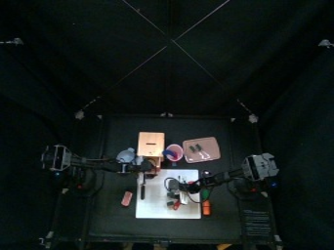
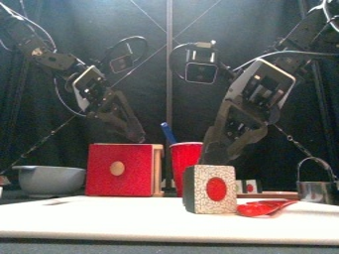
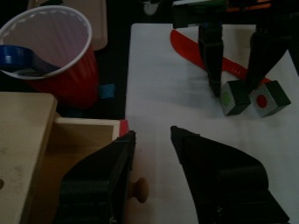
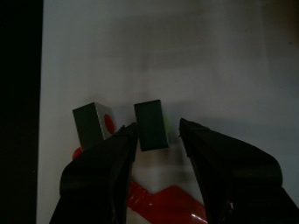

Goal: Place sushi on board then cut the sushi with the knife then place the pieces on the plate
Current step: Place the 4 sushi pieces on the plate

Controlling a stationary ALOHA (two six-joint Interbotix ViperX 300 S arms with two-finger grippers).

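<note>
So the sushi is on the white cutting board (image 1: pixel 163 207), and it's in two blocks standing side by side, close but with a small gap between them. The right gripper (image 4: pixel 158 131) is down over the board with its jaws apart. One sushi piece (image 4: pixel 152 122) sits right between the fingertips, and as far as I can see they straddle it rather than squeeze it, since there's a sliver of board showing on one side. The second sushi piece (image 4: pixel 91 124) stands just outside the jaws. From the front you can see a cut face with a red centre, speckled white rice and a dark green wrap. The red knife (image 2: pixel 265 207) lies flat on the board right next to the pieces, and nothing is holding it. The left gripper (image 3: pixel 152 134) hangs over the board's back edge with its jaws spread wide and nothing between them. Just off that back edge, toward the left, is the wooden box (image 1: pixel 150 145) with its red drawer front, and the blue-grey bowl (image 1: pixel 127 154) sits further left of it. The red cup (image 1: pixel 173 152) stands behind the board with the blue knife (image 2: pixel 169 134) sticking out of it. The pink tray (image 1: pixel 200 148) is behind the board's right part. The metal cutter (image 2: pixel 315 187) is off the board's right side.
</note>
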